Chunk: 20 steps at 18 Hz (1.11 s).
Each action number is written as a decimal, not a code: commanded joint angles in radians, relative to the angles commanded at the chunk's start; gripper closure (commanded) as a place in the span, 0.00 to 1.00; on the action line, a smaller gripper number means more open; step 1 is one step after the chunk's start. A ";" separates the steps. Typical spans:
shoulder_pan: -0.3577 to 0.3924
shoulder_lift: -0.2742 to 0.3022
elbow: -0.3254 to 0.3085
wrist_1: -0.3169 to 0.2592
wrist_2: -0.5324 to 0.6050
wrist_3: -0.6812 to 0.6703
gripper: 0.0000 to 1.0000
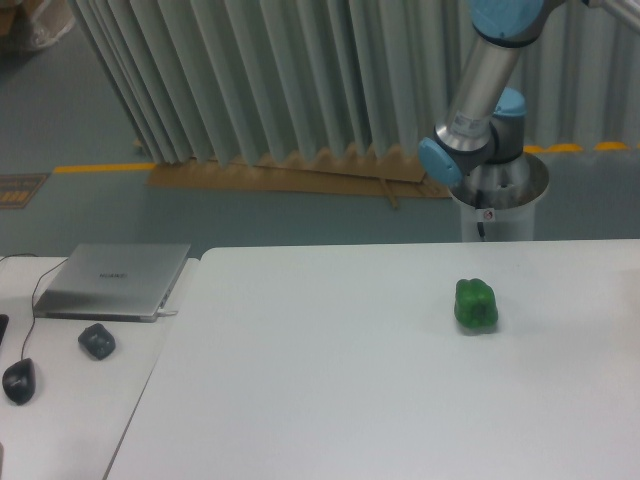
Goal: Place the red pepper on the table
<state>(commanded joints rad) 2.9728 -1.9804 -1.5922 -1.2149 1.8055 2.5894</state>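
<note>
The red pepper is out of view in the camera frame. The white table (330, 390) fills the lower right of the view. Only the base and lower links of the arm (487, 110) show at the back right, rising out of the top of the frame. The gripper itself is out of view, so I cannot see what it holds or how its jaws stand.
A green bell pepper (476, 304) sits on the table toward the right. On the adjoining desk at the left lie a closed laptop (115, 281), a dark mouse (19, 380) and a small dark object (97, 341).
</note>
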 joint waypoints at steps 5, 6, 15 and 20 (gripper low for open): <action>0.020 0.000 0.000 0.002 0.002 0.012 0.03; 0.023 0.000 0.000 0.002 0.002 0.011 0.14; 0.008 0.006 0.012 -0.006 0.015 -0.057 0.52; -0.014 0.023 0.037 -0.046 0.018 -0.106 0.53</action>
<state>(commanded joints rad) 2.9591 -1.9574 -1.5556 -1.2608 1.8239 2.4835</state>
